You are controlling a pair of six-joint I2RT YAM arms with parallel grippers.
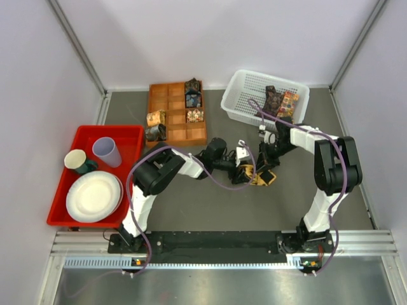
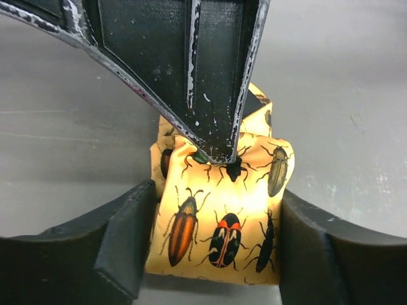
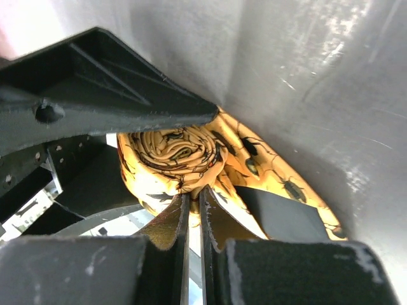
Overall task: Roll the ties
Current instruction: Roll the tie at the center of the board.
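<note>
- the yellow tie [image 2: 219, 210] with bugs on it is wound into a fat roll. it sits on the grey table [image 2: 356, 95], in the middle, between the two arms. the roll looks loose, so it could spring open if nothing holds it.
- in the right wrist view, part of the tie runs off to one side of the wound part. if that end is not tucked in, the roll may not come out neat.
- the right gripper [image 2: 219, 151] is pinched shut on a bit of cloth at the top of the roll. it has only a small bite. if it pulls up or away, that one layer could slide out and drag the roll open.
- the left gripper [image 2: 216, 238] has its fingers wide apart, one on each side of the roll and right up against it. i cannot tell if they squeeze it or just stand there. if they are not holding and the right one lets go, the roll could flop over or unwind.
- if the left fingers close too hard, they could squash the roll flat.
- the two grippers are very close together and could bump each other.
- the orange tray [image 1: 166, 95] with other rolled ties [image 1: 193, 95] is well away at the back. a roll carried that far in a weak grip could drop or come undone.
- more ties [image 1: 280, 101] lie in the white basket [image 1: 238, 86].
</note>
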